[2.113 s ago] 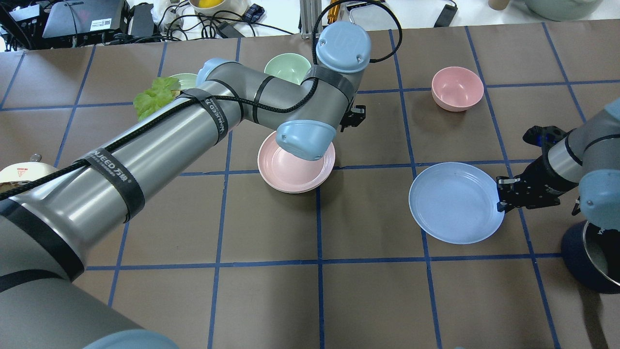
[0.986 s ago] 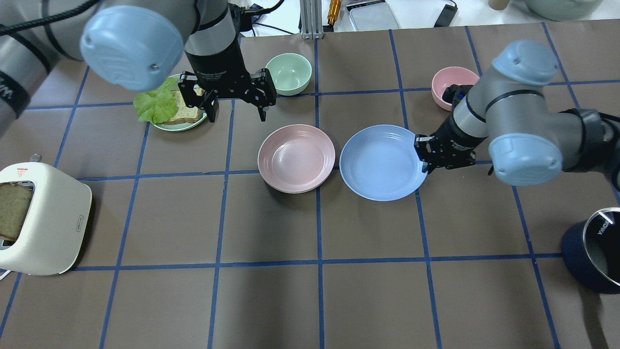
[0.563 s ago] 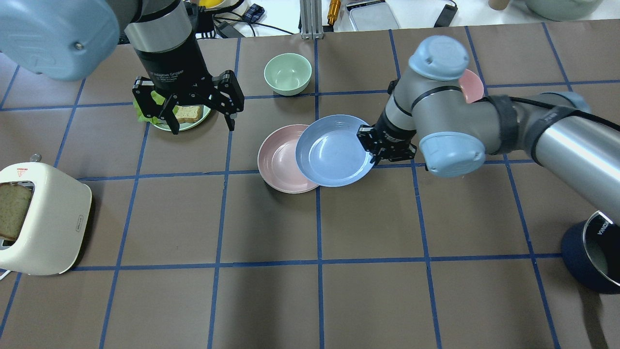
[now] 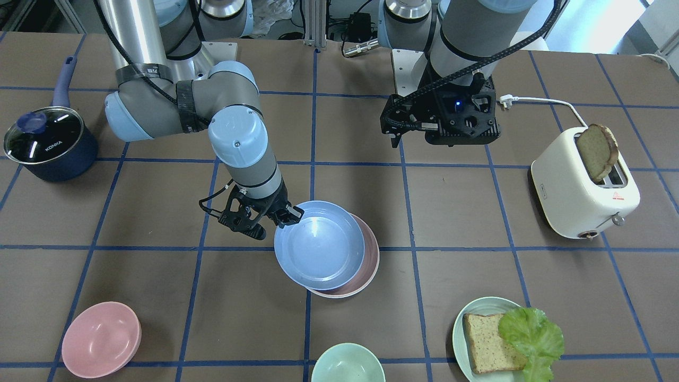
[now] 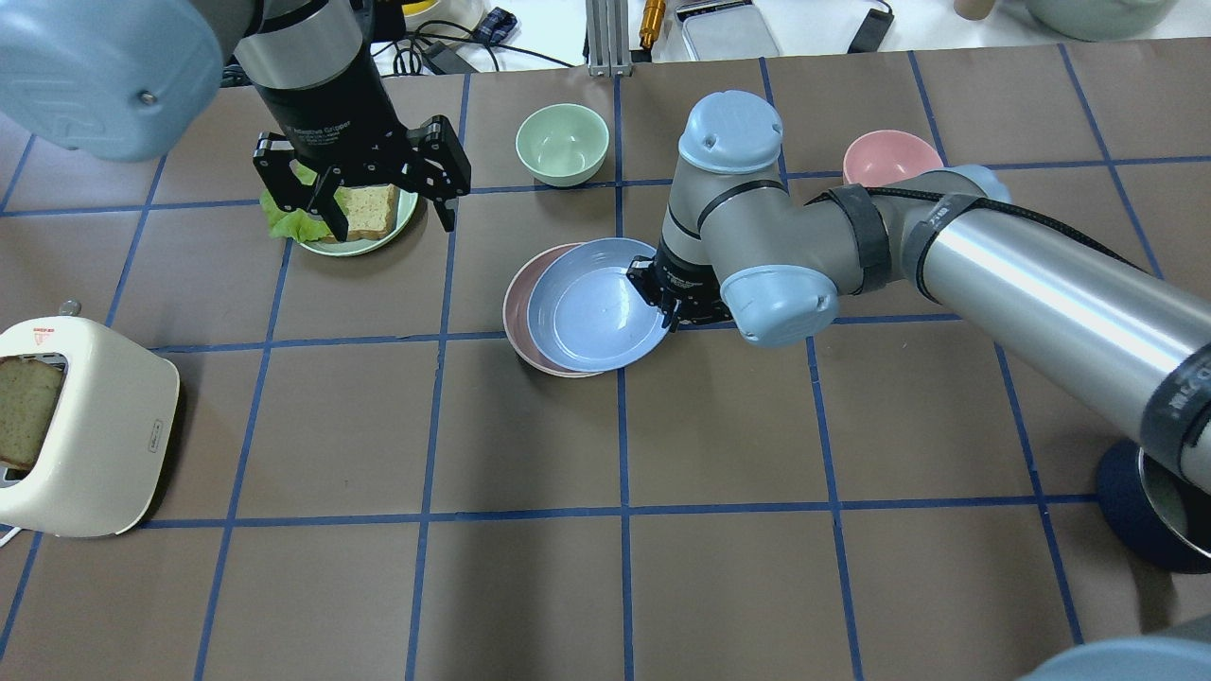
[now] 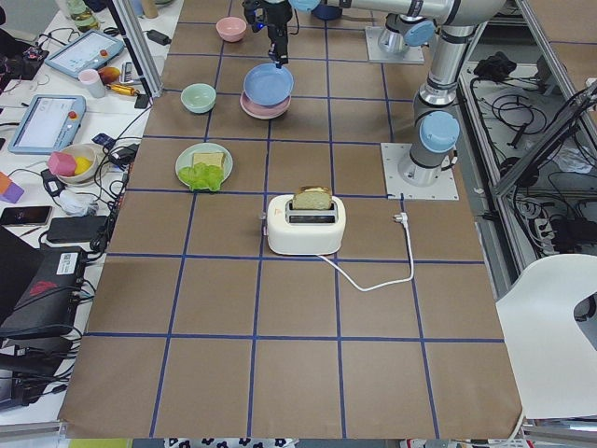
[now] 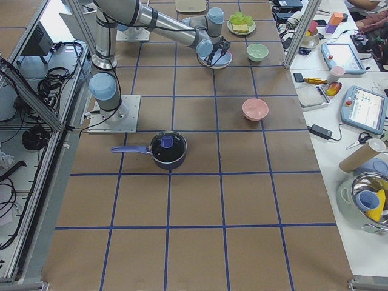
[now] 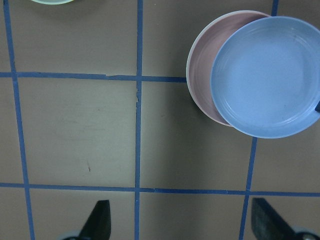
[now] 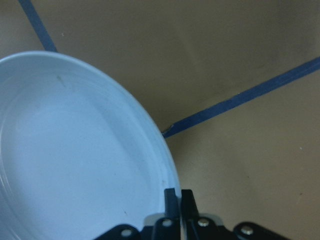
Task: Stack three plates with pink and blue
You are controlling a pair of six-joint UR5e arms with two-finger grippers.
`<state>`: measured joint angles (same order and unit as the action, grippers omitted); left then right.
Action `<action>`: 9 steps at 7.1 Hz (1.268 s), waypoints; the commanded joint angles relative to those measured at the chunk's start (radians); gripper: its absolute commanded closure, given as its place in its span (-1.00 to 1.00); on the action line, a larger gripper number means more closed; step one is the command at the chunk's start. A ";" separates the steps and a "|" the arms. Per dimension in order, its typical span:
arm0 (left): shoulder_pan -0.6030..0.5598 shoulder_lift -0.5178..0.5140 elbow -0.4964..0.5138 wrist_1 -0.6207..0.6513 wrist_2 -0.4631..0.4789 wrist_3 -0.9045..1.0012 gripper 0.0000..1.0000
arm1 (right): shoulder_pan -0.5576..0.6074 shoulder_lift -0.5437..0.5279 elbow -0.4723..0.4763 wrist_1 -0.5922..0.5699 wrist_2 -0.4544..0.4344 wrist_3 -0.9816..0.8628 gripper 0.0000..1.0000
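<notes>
While the right gripper [image 5: 664, 303] is clamped on the rim of one blue plate [image 5: 596, 305], that plate lies over one pink plate [image 5: 516, 307] mid-frame, shifted right. Left gripper [image 5: 391, 224], jaws apart, hangs upper left. Two bowls: one green [image 5: 562, 144], one pink [image 5: 880, 156].

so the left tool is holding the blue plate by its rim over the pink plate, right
Not the left one. The right tool holds the blue plate by its rim over the pink plate, as the overhead exterior view shows. The left tool hangs open, away from both plates.
</notes>
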<state>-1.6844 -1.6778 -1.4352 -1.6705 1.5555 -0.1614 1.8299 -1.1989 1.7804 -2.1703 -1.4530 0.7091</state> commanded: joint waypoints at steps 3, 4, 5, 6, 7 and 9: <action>0.008 0.006 -0.002 0.005 0.001 0.017 -1.00 | -0.029 -0.004 -0.074 -0.019 -0.016 -0.145 -1.00; 0.014 0.007 -0.002 0.005 0.001 0.031 -1.00 | -0.084 -0.016 -0.154 0.100 -0.009 -0.236 -1.00; 0.021 0.009 -0.001 0.005 0.000 0.031 -1.00 | -0.166 -0.054 -0.220 0.248 -0.009 -0.370 -1.00; 0.023 0.010 0.001 0.005 0.000 0.031 -1.00 | -0.278 -0.094 -0.234 0.361 -0.017 -0.589 -1.00; 0.026 0.019 -0.004 0.003 -0.002 0.030 -1.00 | -0.382 -0.146 -0.234 0.392 -0.015 -0.717 -1.00; 0.028 0.020 -0.005 0.003 -0.002 0.022 -1.00 | -0.399 -0.320 -0.228 0.508 -0.047 -0.757 -1.00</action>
<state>-1.6584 -1.6593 -1.4387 -1.6672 1.5541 -0.1363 1.4493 -1.4149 1.5496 -1.7405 -1.4844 -0.0174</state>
